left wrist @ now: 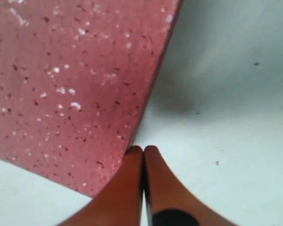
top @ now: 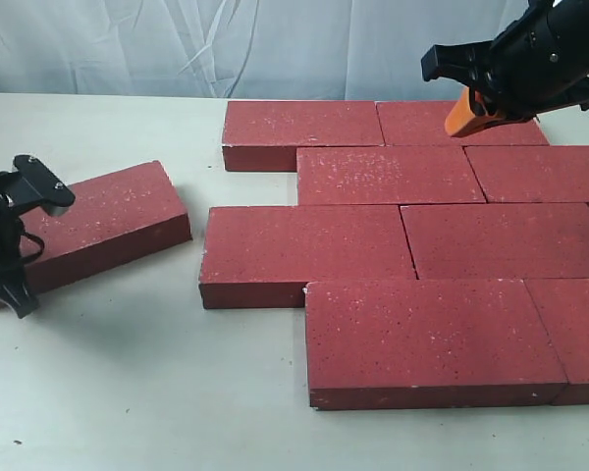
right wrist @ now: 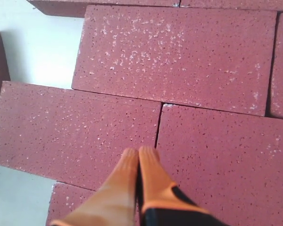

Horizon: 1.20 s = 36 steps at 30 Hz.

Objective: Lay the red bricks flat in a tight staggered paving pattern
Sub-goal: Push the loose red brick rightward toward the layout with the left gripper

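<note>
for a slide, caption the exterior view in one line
Dark red rectangular paver bricks in staggered rows on a white table, one loose brick angled apart at left

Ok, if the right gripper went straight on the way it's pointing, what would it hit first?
Most likely the top of the laid red bricks, near the seam between two of them. The right gripper, jaws shut, hangs above them, so the exact spot is unclear.

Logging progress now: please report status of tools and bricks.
Left tool shut, at loose brick corner. Right tool shut over paved bricks. Nothing seen blocking.
</note>
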Available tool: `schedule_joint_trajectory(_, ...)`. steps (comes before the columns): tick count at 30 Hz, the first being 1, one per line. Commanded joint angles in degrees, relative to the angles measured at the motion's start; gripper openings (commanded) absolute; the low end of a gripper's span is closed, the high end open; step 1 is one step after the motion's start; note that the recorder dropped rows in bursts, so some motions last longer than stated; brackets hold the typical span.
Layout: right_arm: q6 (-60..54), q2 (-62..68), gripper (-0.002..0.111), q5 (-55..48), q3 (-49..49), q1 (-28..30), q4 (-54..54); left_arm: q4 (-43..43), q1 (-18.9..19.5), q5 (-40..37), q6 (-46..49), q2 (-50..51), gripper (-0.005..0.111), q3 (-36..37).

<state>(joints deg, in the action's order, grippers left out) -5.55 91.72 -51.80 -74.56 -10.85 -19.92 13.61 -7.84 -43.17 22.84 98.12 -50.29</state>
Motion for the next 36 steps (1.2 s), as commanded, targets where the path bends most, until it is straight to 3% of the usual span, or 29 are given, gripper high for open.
schedule_joint_trajectory(1, -0.19, 0.03, -0.001, 0.57, 0.12, 0.41, -0.03, 4.08, 0.43, 5.49, -5.08, 0.87, 0.000, -0.03)
schedule_joint_trajectory(10, -0.19, 0.03, -0.001, 0.79, 0.12, 0.41, -0.03, 4.33, 6.44, 16.18, -15.29, 2.59, 0.000, -0.03)
schedule_joint_trajectory(16, -0.19, 0.03, -0.001, 0.79, 0.12, 0.41, -0.03, 3.79, 8.16, 20.61, -18.22, 2.59, 0.000, -0.03)
schedule_joint_trajectory(22, -0.19, 0.03, -0.001, 0.94, 0.12, 0.41, -0.03, -5.18, 8.25, 22.86, -18.07, 2.59, 0.000, -0.03)
schedule_joint_trajectory(27, -0.19, 0.03, -0.001, 1.18, 0.12, 0.41, -0.03, -20.29, 8.25, 24.07, -4.92, 2.59, 0.000, -0.03)
schedule_joint_trajectory(33, -0.19, 0.03, -0.001, 1.18, 0.12, 0.41, -0.03, -28.94, 8.25, 25.42, 4.36, 2.59, 0.000, -0.03)
schedule_joint_trajectory(36, -0.19, 0.03, -0.001, 1.18, 0.12, 0.41, -0.03, -31.19, 8.25, 26.94, 4.37, 2.59, 0.000, -0.03)
